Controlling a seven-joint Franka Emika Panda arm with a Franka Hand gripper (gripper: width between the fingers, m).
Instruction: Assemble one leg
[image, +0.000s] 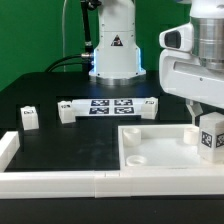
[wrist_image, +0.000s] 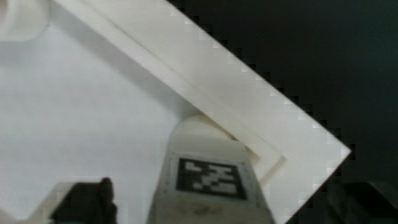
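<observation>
Over the panel's (image: 165, 150) corner, the gripper (image: 206, 124) points down, letting go of the leg (image: 211, 139).

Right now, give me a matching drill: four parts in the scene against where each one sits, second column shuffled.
Things:
1. leg being assembled
2. loose leg
3. marker board
4. square panel

Places:
A. flat on the table, just in front of the robot base
B. between the open fingers, at the panel's front right corner
C. alone on the black table, at the exterior view's left
D. flat near the front, at the exterior view's right

Pairs: 1-B, 2-C, 3-A, 4-D
</observation>
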